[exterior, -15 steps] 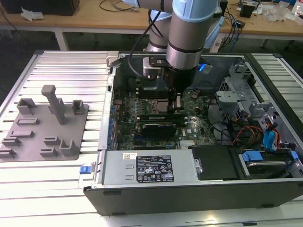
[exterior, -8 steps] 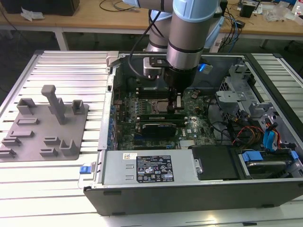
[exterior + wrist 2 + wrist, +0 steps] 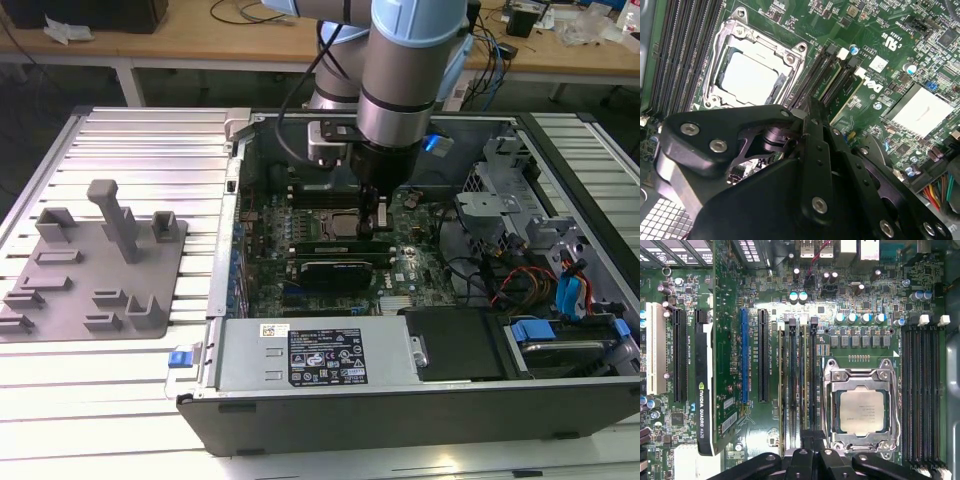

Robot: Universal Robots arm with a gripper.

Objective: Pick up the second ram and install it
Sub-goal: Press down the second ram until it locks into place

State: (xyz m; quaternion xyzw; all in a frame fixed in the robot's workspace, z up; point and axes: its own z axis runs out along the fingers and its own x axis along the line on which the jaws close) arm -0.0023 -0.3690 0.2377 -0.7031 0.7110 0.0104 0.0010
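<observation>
In the exterior view the end effector (image 3: 378, 222) is reaching straight down from the arm (image 3: 405, 70) into the open computer case (image 3: 400, 410) and is hanging over the motherboard (image 3: 400, 285), just beside the processor socket (image 3: 342, 226). In the first wrist view its fingers (image 3: 801, 460) are sitting close together, shut and not holding the second ram (image 3: 805, 390). The ram is standing edge-on in the band of memory slots between the socket and the long blue slot (image 3: 744, 355). How deep the stick is sitting cannot be told. The black graphics card (image 3: 335, 268) is lying across the board on the near side of the end effector. Farther toward the exterior view's left, the grey fixture plate (image 3: 95, 270) is resting on the ribbed tabletop (image 3: 150, 140), well apart from the case.
</observation>
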